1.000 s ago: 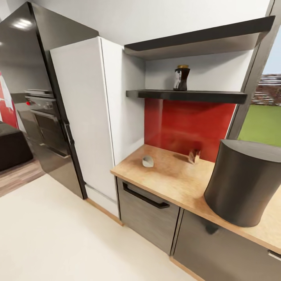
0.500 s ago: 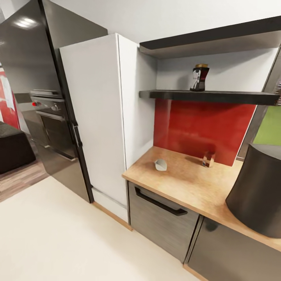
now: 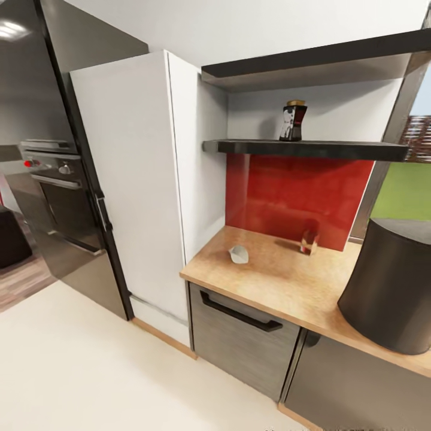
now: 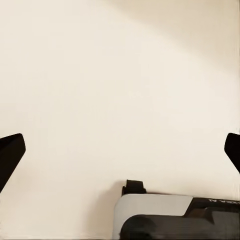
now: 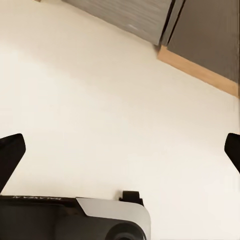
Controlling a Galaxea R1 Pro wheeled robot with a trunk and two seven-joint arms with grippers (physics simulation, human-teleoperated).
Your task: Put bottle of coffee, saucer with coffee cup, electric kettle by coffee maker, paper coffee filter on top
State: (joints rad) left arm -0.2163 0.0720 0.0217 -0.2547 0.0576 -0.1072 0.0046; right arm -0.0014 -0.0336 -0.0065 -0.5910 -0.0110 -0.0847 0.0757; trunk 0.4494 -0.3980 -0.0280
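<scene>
Now both arms hang low over the cream floor [image 4: 100, 75]: left claw [image 4: 120, 150] spread wide and holding nothing, right claw [image 5: 120, 150] just the same, near the cabinet base [image 5: 200, 30]. Up on the lower black shelf [image 3: 311, 148] stands the bottle of coffee [image 3: 293, 121], dark with a gold lid. Below, the wooden surface [image 3: 281, 281] carries a small white paper filter and a big dark rounded appliance [image 3: 389, 287]
</scene>
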